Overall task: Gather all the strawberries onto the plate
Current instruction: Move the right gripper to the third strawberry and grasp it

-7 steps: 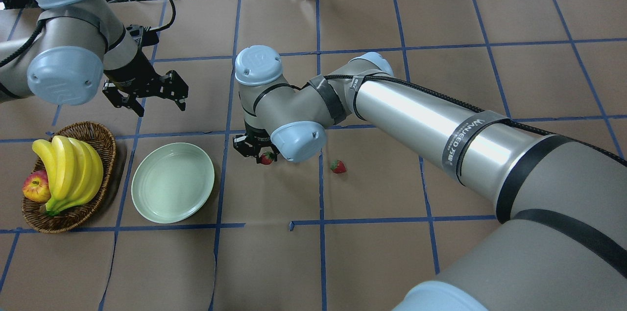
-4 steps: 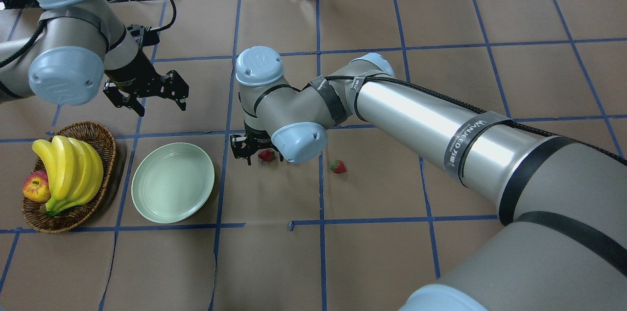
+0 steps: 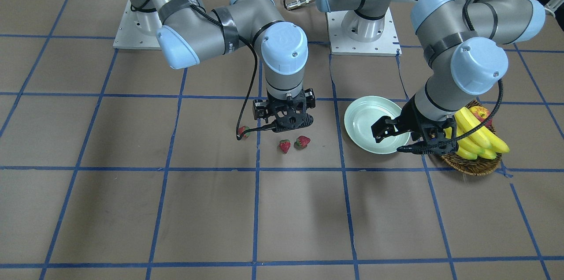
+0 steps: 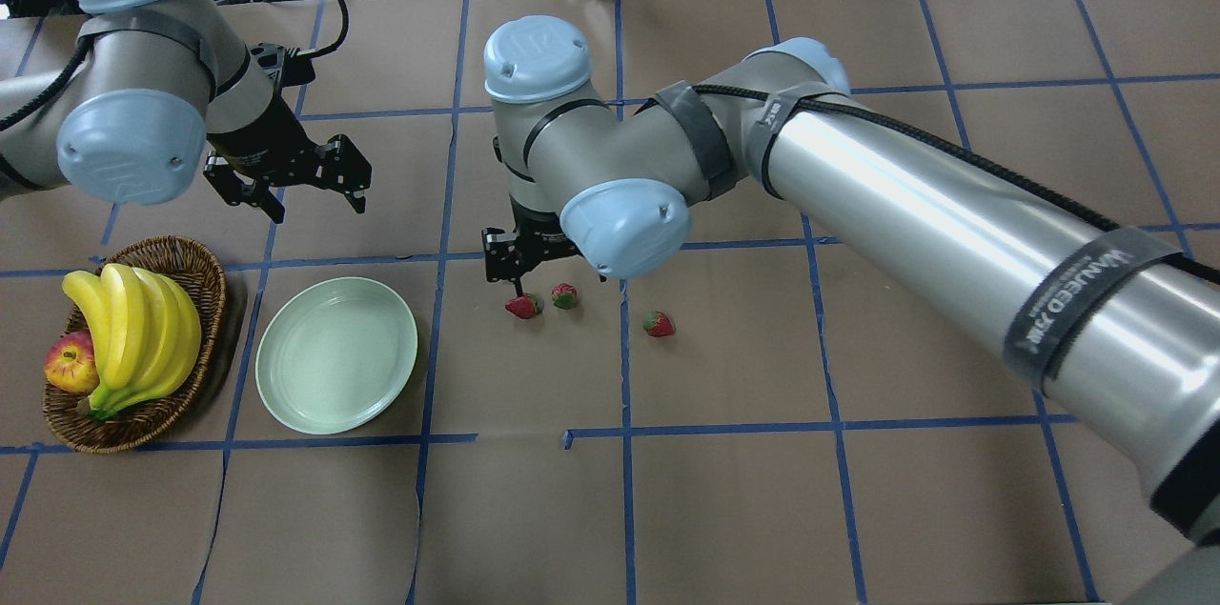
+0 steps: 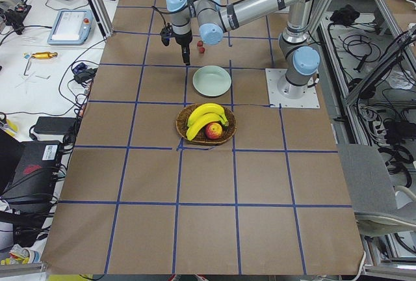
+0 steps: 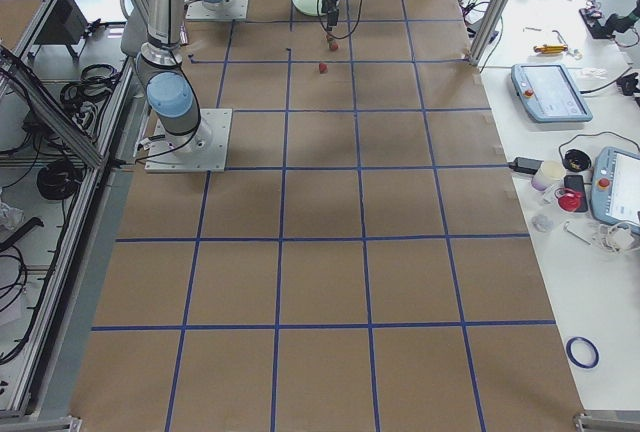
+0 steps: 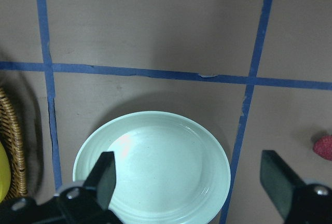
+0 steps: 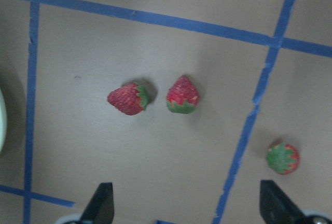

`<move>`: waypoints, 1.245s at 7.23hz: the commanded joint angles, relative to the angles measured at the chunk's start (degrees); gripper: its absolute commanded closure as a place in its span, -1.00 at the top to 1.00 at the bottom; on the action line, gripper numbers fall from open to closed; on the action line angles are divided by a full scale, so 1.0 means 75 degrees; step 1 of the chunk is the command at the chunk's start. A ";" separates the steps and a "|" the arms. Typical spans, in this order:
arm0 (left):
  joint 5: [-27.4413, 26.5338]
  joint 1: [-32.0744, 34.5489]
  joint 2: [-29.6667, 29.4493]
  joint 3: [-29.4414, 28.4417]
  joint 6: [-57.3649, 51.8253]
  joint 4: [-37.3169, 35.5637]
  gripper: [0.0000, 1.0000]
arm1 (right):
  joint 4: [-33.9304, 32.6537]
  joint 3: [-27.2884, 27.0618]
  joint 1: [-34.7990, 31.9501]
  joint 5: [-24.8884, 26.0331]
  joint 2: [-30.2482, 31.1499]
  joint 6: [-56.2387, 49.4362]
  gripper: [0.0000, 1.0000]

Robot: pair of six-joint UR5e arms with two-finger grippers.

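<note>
Three strawberries lie on the brown table: one (image 4: 523, 305), a second (image 4: 565, 296) beside it and a third (image 4: 658, 324) farther right. The right wrist view shows them as a lying berry (image 8: 128, 99), an upright berry (image 8: 182, 95) and one (image 8: 283, 158) past a tape line. My right gripper (image 4: 522, 264) hangs open above the near pair, holding nothing. The pale mint plate (image 4: 335, 357) is bare, left of the berries. Beyond the plate, my left gripper (image 4: 315, 200) hovers open, and its camera looks down on the plate (image 7: 155, 167).
A wicker basket (image 4: 205, 286) with bananas (image 4: 133, 329) and an apple (image 4: 71, 363) stands left of the plate. Blue tape lines grid the table. Cables and boxes lie along the far edge. From the front, the left gripper (image 3: 392, 141) overlaps the plate rim (image 3: 352, 112).
My right gripper has risen from the table and let go of the strawberry it stood around. A second berry beside it has come into sight. The left arm barely moved.
</note>
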State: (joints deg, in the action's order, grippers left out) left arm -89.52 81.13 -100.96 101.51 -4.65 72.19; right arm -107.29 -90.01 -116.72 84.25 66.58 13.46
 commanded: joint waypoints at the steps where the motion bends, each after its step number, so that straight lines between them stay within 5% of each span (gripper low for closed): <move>1: -0.0075 0.0512 0.0043 -0.0012 0.0149 -0.0016 1.00 | 0.0208 -0.0719 0.0864 0.0227 0.0134 -0.1647 1.00; 3: -0.0087 0.0889 0.0066 -0.0012 0.0571 -0.0063 1.00 | -0.0829 -0.1671 0.0938 0.0123 0.0030 -0.1725 1.00; 9: -0.0076 0.0960 -0.0027 0.0000 0.0631 -0.0098 1.00 | -0.1187 -0.1768 0.0926 0.0064 -0.0393 -0.2217 0.96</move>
State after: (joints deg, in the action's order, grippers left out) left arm -90.09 88.25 -101.08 101.50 0.06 71.47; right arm -116.15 -103.12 -109.74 84.83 63.93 -3.06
